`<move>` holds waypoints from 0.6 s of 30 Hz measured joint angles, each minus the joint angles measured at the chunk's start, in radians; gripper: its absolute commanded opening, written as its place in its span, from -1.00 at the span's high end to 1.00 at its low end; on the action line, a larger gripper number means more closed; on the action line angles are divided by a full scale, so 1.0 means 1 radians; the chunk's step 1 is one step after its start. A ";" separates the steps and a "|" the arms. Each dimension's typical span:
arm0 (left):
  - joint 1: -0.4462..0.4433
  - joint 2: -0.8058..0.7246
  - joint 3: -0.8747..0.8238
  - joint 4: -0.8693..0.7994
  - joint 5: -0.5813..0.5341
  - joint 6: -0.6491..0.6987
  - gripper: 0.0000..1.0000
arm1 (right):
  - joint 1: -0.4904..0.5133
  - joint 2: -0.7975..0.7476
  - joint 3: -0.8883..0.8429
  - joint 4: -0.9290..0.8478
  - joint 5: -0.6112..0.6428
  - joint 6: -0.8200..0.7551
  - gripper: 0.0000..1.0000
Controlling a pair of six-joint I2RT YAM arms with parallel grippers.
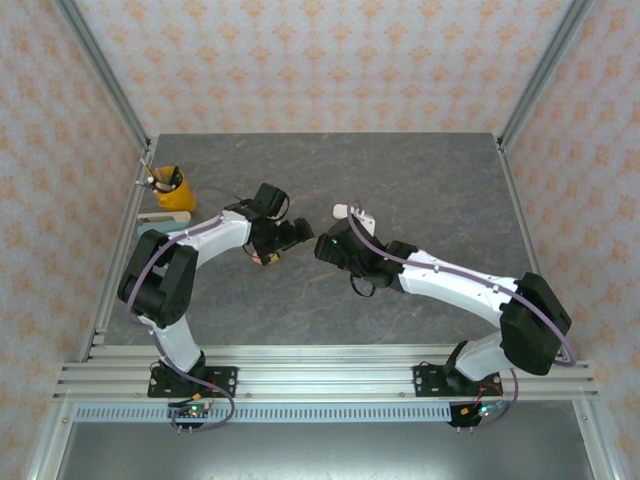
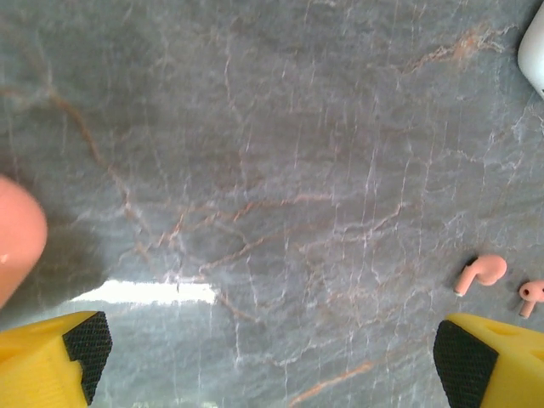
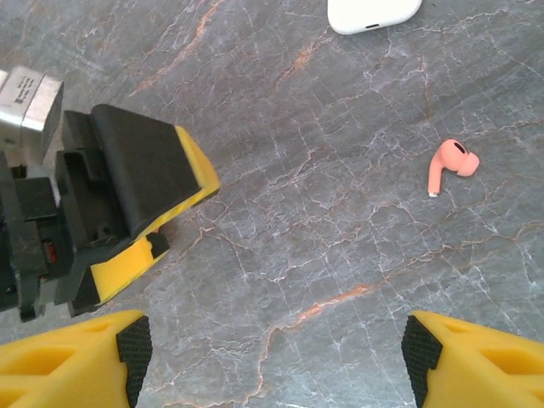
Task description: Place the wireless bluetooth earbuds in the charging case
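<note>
- Top external view: left gripper and right gripper sit nose to nose near mid-table, close but apart, over the grey marble table.
- The white case is just beyond the right gripper (tiny here, no detail).
- A yellow cup with pens stands well off to the left gripper's outer side, at the table edge.
- Earbuds are too small to pick out from this view.
- Left wrist view: the left gripper is spread wide and released, black pads far apart, nothing between them.
- One coral-pink earbud lies flat just ahead of the right-hand finger, and a second earbud is beside it, further out at the frame edge. Neither touches the finger.
- The white case is far ahead, off to the right.
- A coral-pink rounded shape lies ahead of the left-hand finger (blurred, can't name it).
- Right wrist view: the right gripper has its jaws apart and is released, bare table between the pads.
- A coral-pink earbud lies on its side ahead of the right-hand finger, clear of it.
- The white case is farther ahead, cut by the top edge.
- The left gripper is ahead of the left-hand finger, black and yellow, not touching.
</note>
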 measured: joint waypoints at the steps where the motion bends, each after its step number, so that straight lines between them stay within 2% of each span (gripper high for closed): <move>1: 0.000 -0.012 0.000 -0.003 -0.006 -0.002 -1.00 | 0.000 -0.003 0.000 -0.004 0.000 0.003 -0.58; 6: 0.014 -0.074 0.075 -0.059 -0.078 0.037 -1.00 | 0.000 -0.008 0.000 -0.013 0.000 0.016 -0.58; 10: 0.069 -0.092 0.134 -0.080 -0.111 0.073 -1.00 | 0.000 -0.008 0.000 -0.017 0.000 0.023 -0.62; 15: 0.164 -0.071 0.138 -0.112 -0.135 0.104 -1.00 | 0.000 -0.008 0.000 -0.026 0.000 0.037 -0.84; 18: 0.188 -0.043 0.138 -0.123 -0.146 0.123 -1.00 | 0.000 -0.008 0.000 -0.043 0.006 0.051 -1.00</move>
